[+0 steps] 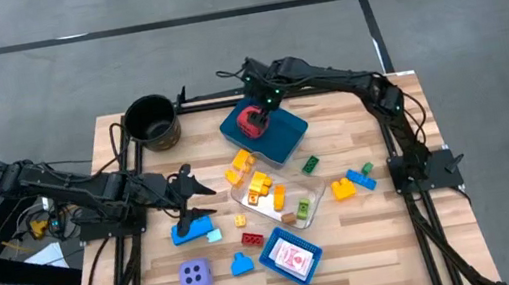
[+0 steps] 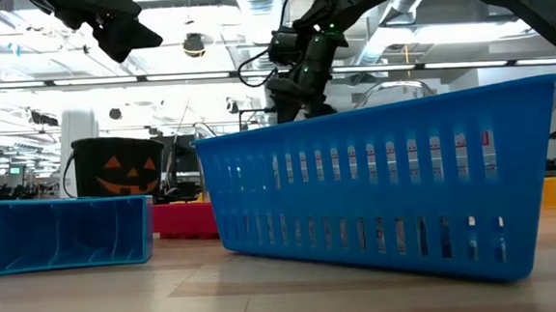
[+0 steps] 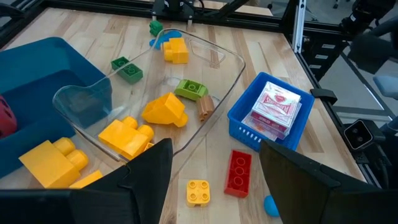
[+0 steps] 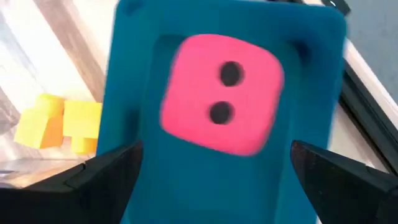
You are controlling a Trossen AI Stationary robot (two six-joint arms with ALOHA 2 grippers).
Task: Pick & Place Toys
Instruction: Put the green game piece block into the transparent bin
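Red die (image 1: 251,121) is seen lying in the dark blue tray (image 1: 284,138) at the desk's far side, directly under the right pincer (image 1: 263,101), whose fingers are spread wide and empty. A straight lift clear of the tray is advised. The left pincer (image 1: 183,187) hangs partly open, holding nothing, near the blue bricks (image 1: 194,229). The desk (image 1: 370,236) is pale wood; beyond it a ceiling-lit hall is seen.

Wooden table (image 1: 154,279) carries dark pot (image 1: 152,122), blue trays (image 1: 268,132), clear tray (image 1: 310,198), lavender die (image 1: 193,275), scattered bricks (image 1: 353,183).
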